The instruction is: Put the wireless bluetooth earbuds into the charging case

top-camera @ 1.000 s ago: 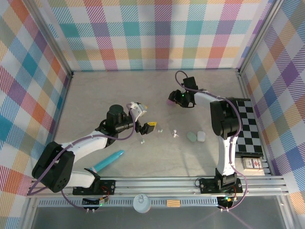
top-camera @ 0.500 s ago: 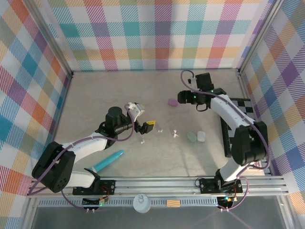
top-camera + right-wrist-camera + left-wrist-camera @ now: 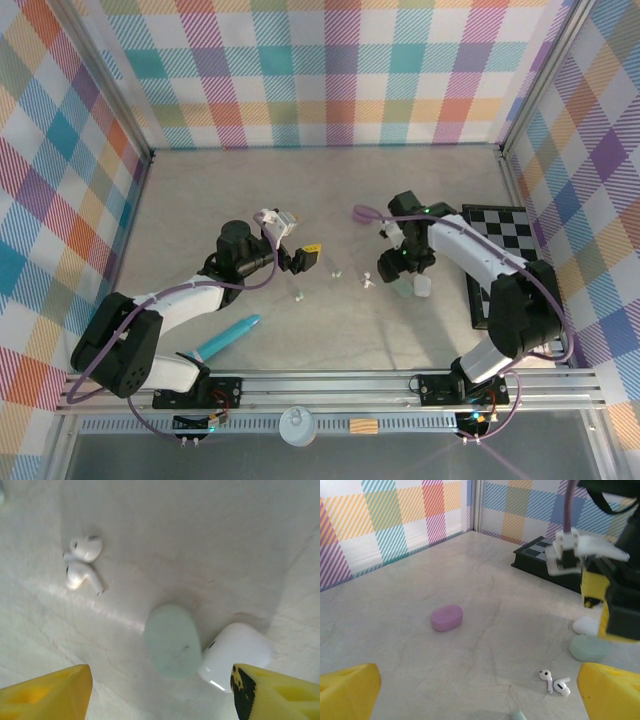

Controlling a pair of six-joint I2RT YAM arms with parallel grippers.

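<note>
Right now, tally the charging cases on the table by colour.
purple case: 1
mint green case: 1
white case: 1
total: 3

The earbuds [image 3: 85,548] lay left of the left case [image 3: 172,640], which touched the right case [image 3: 235,652]. The far case [image 3: 362,213] lay behind them; the stick [image 3: 228,338], near-left.

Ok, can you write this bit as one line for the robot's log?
left gripper: open, empty | right gripper: open, over mint case | white earbuds: loose on table, not in a case
</note>
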